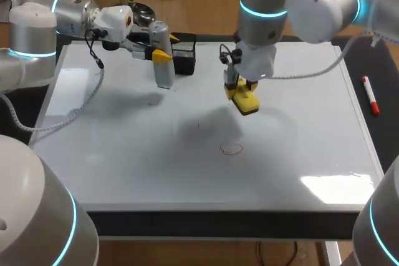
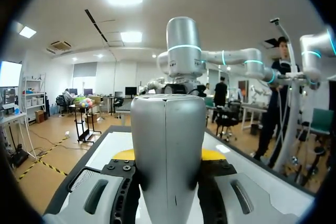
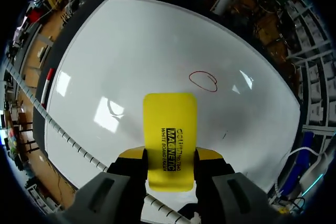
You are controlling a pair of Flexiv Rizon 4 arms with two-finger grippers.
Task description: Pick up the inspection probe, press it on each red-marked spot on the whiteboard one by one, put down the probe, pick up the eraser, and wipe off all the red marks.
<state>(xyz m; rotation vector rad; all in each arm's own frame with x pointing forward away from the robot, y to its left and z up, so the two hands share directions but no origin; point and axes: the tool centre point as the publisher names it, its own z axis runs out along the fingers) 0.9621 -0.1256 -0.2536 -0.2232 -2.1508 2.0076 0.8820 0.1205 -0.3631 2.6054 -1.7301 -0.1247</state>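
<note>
Holding yellow eraser [image 3: 169,129], right pincer [image 3: 170,156] clamped on it above whiteboard [image 1: 124,154], red mark [image 3: 203,81] ahead; left pincer [image 2: 167,156] closed around silver probe [image 2: 168,129] just beside black basket [image 1: 184,54].

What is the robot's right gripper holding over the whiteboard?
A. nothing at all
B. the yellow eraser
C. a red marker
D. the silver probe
B: the right gripper has its fingers on both sides of the yellow eraser. The silver inspection probe is in the left gripper, and the red marker lies beside the whiteboard.
</note>
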